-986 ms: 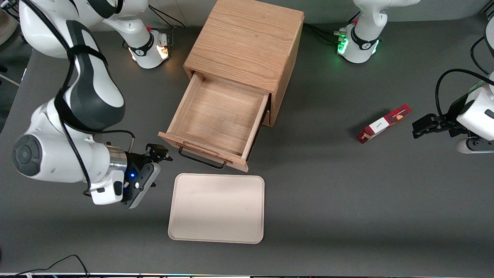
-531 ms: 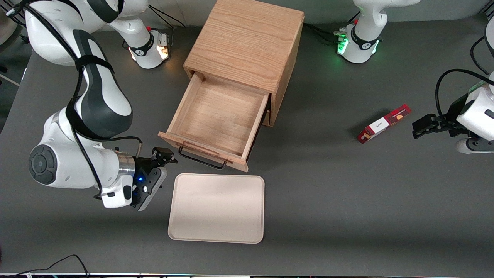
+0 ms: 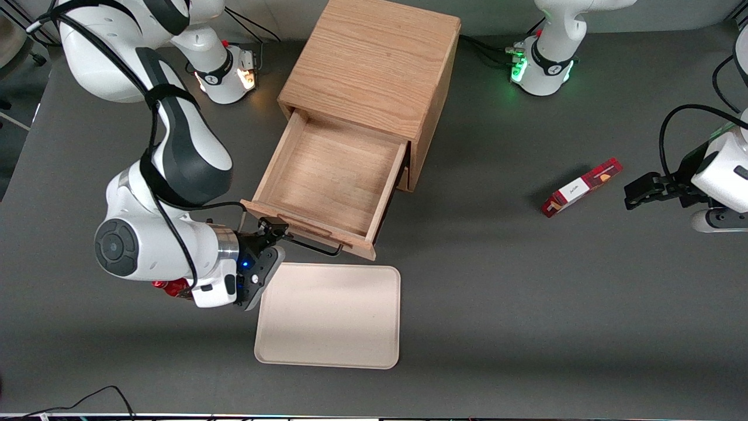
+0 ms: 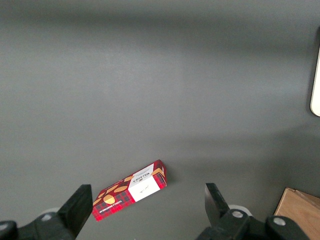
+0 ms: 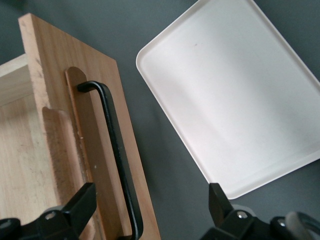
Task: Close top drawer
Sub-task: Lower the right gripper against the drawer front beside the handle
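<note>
The top drawer [image 5: 75, 165] runs off the right wrist picture's edge; the end effector [image 3: 273, 233] covers one end of its black pull [image 3: 312, 247].

The working arm wears glossy white shells with dark grey joint panels and a round grey cap at one joint. A black cable, strapped to the casing, runs along it to a brushed metal ring at the wrist, where a small blue light glows. The gripper [image 3: 274, 233] is black, its fingers [image 5: 80, 206] blunt, matte and spread wide.
</note>
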{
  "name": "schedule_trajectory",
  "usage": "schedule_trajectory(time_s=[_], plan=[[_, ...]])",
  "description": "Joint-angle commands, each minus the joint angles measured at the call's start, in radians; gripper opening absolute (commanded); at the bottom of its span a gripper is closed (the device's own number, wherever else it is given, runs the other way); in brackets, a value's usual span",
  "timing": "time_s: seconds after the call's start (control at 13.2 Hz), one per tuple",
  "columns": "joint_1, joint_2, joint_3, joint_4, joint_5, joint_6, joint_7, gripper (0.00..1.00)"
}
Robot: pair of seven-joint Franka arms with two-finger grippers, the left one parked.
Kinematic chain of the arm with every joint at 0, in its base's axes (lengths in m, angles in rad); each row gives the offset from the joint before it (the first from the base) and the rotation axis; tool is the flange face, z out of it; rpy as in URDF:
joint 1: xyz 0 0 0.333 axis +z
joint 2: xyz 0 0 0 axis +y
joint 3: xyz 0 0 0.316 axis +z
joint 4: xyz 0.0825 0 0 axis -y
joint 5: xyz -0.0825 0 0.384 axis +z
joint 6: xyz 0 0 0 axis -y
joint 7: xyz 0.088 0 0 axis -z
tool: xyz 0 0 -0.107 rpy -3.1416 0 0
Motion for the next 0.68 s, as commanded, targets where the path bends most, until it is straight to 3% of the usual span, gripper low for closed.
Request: schedule_trajectory(time_s=[0.0,0.61], plan=[[0.006,0.017,0.004,0.004,-0.057,-0.010,0.022,1.00],[0.027,0.026,0.005,-0.022,-0.064,-0.010,0.028,1.00]])
